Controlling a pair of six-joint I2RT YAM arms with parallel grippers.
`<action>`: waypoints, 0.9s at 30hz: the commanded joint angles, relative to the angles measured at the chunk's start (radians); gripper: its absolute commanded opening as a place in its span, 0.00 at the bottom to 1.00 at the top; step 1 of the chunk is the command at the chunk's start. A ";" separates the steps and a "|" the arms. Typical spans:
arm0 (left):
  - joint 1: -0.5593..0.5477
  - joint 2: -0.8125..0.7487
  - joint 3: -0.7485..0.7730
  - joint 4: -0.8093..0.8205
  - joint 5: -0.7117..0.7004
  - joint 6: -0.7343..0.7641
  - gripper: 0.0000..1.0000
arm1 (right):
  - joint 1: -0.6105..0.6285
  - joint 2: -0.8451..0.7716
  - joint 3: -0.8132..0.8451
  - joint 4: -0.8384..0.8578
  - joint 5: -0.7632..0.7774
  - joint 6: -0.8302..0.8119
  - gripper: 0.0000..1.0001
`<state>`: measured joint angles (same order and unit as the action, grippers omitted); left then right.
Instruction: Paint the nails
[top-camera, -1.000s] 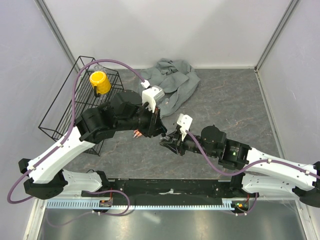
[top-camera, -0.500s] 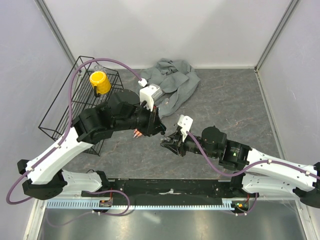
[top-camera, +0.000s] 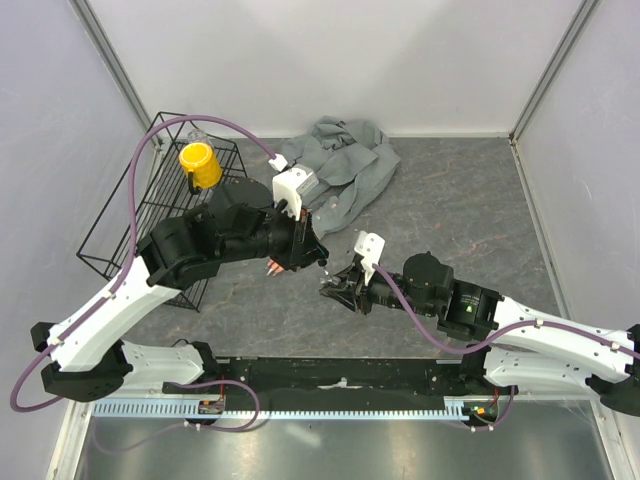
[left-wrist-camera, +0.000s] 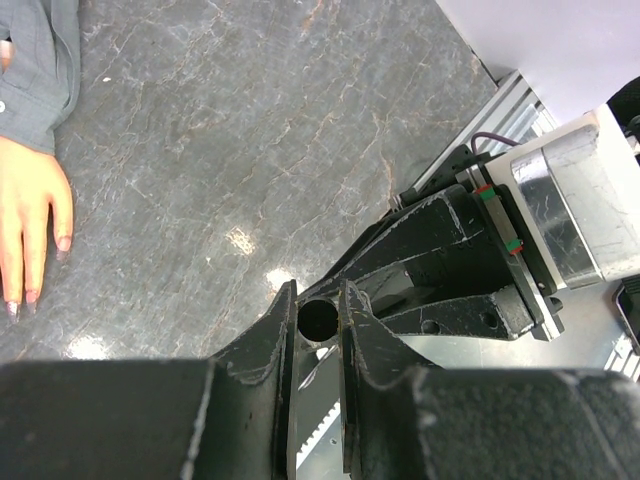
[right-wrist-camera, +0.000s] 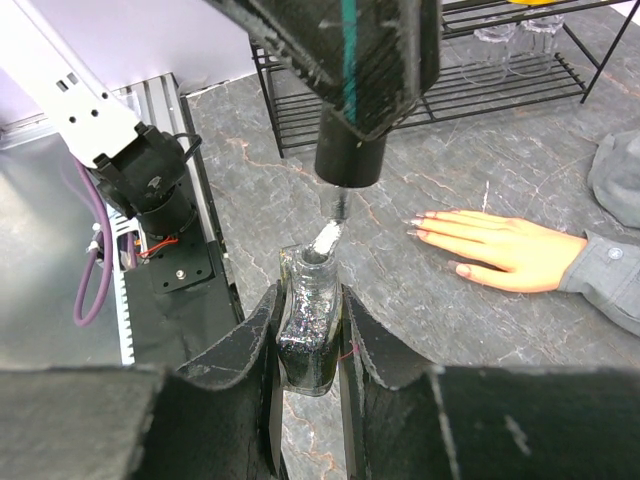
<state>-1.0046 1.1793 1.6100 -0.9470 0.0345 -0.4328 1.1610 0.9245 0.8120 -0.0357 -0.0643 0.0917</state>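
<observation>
My right gripper is shut on a small glass bottle of dark glittery polish, held upright above the table. My left gripper is shut on the black brush cap. The cap hangs over the bottle with the brush tip at its mouth. The peach mannequin hand lies flat with a grey sleeve. Its pale nails point towards the bottle. The hand also shows in the left wrist view. In the top view both grippers meet in mid-table, left and right.
A black wire rack with a yellow cup stands at the back left. The crumpled grey shirt lies at the back centre. The arms' base rail runs along the near edge.
My left gripper has shifted slightly back and to the left with the cap, drawing the brush up to the bottle's mouth. The right gripper and bottle have stayed put.
</observation>
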 joint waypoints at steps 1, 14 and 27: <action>0.004 -0.014 0.041 0.020 -0.012 -0.004 0.02 | -0.001 -0.013 -0.002 0.056 -0.020 -0.003 0.00; 0.004 -0.023 0.039 0.024 0.007 -0.004 0.02 | -0.001 -0.015 -0.004 0.059 -0.014 -0.003 0.00; 0.008 -0.043 0.033 0.031 -0.056 -0.007 0.02 | -0.001 -0.027 -0.016 0.065 -0.019 -0.003 0.00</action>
<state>-1.0042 1.1667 1.6115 -0.9470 0.0277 -0.4328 1.1610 0.9237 0.8074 -0.0219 -0.0742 0.0917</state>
